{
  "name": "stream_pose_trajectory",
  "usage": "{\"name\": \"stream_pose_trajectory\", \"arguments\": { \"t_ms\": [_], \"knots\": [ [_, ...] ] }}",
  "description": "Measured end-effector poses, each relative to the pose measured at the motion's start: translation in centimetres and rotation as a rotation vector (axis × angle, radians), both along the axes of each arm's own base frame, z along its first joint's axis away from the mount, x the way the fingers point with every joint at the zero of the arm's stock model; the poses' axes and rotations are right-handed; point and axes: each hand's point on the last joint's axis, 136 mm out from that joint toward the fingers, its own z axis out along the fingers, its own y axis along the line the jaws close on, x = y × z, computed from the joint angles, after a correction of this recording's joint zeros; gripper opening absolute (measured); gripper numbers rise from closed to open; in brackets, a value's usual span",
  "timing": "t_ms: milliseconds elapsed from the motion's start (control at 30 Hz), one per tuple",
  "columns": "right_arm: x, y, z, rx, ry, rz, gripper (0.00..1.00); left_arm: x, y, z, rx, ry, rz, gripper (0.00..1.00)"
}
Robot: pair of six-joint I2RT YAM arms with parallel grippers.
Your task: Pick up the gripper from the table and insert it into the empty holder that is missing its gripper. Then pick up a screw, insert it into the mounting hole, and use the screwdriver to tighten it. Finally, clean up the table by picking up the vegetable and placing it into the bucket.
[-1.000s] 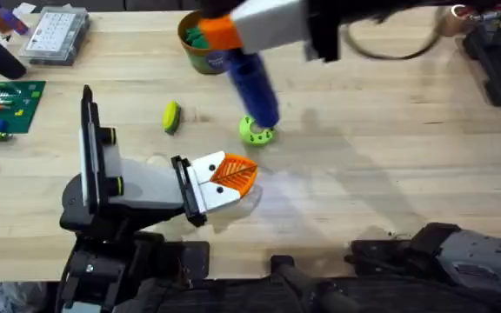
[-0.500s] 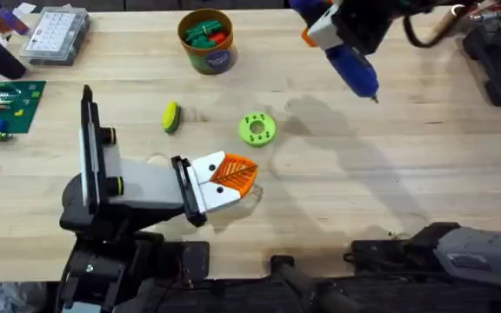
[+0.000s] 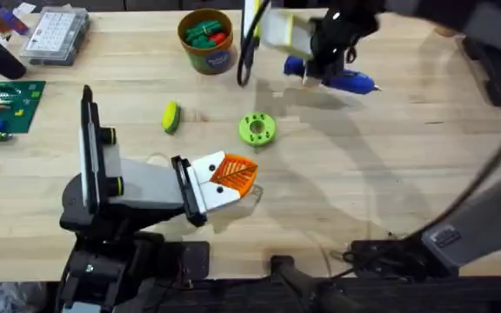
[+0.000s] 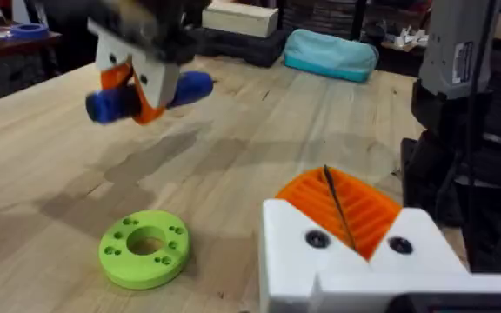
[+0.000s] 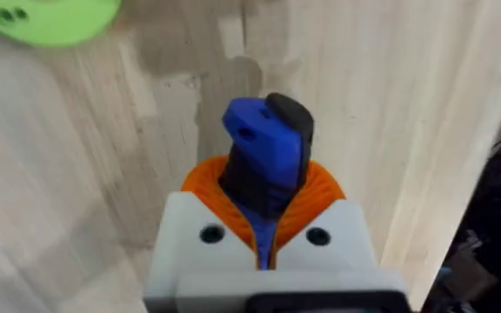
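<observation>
Blue screwdriver, clenched in the right hand, has tipped flatter, farther from the ring.

Screwdriver blurred, partly behind pincer

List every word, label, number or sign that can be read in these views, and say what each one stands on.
No text can be read.
Bucket: its dark label shows a pale mark, too blurred to read.
Clear compartment box: rows of small marks, too small to read.
Green board: small coloured marks, no letters that can be made out.
Grey post: a white sticker with dark lines, too blurred to read.
Screwdriver, held in the right gripper: no visible lettering.
</observation>
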Motion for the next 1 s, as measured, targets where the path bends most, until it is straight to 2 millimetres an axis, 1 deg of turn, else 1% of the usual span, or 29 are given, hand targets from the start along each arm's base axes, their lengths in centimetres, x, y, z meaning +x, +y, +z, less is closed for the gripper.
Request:
{"name": "stream_pose_trajectory", "arguments": {
  "t_ms": [133,267,367,500,533,567,633,667,700,733,767,800,867,900,967,1000],
  "knots": [
    [0.6,-1.2,-3.8,-0.125,0.056,0.064,0.039,0.0,0.0,0.0,0.0,0.0,0.0,0.005],
    [0.8,-2.0,-6.5,-0.205,0.104,0.125,0.036,0.0,0.0,0.0,0.0,0.0,0.0,0.005],
    [0.9,-2.3,-7.7,-0.231,0.123,0.147,0.035,0.0,0.0,0.0,0.0,0.0,0.0,0.005],
    [1.1,-2.5,-8.0,-0.243,0.123,0.159,0.038,0.0,0.0,0.0,0.0,0.0,0.0,0.005],
    [1.2,-2.5,-7.9,-0.244,0.121,0.157,0.072,0.0,0.0,0.0,0.0,0.0,0.0,0.005],
    [1.2,-2.6,-8.0,-0.245,0.121,0.152,0.176,0.0,0.0,0.0,0.0,0.0,0.0,0.005],
    [1.2,-2.7,-7.9,-0.248,0.117,0.141,0.476,0.0,0.0,0.0,0.0,0.0,0.0,0.01],
    [1.3,-2.7,-7.8,-0.248,0.114,0.128,0.629,0.0,0.0,0.0,-0.001,0.002,0.0,0.051],
    [1.4,-2.8,-7.8,-0.247,0.109,0.11,0.779,0.0,0.0,0.0,0.0,-0.001,0.0,0.165],
    [1.5,-2.8,-7.6,-0.245,0.102,0.092,0.914,0.0,0.0,0.0,0.0,0.0,0.0,0.323],
    [1.5,-2.8,-7.4,-0.24,0.096,0.071,0.972,0.0,0.0,0.0,0.0,0.0,0.0,0.478],
    [1.6,-2.8,-7.2,-0.232,0.09,0.046,0.989,0.0,0.0,0.0,0.0,0.0,0.0,0.625],
    [1.5,-2.8,-6.6,-0.215,0.078,0.004,0.995,0.0,0.0,0.0,0.0,0.001,0.0,0.926],
    [1.4,-2.8,-6.1,-0.204,0.07,-0.019,0.995,0.0,0.0,0.0,-0.001,0.003,0.0,0.972],
    [1.2,-2.8,-4.6,-0.174,0.05,-0.065,0.996,0.0,0.0,0.0,-0.001,0.003,0.0,0.985],
    [1.1,-2.7,-3.6,-0.15,0.031,-0.092,0.996,0.0,0.0,0.0,-0.001,0.003,0.0,0.985]
  ]
}}
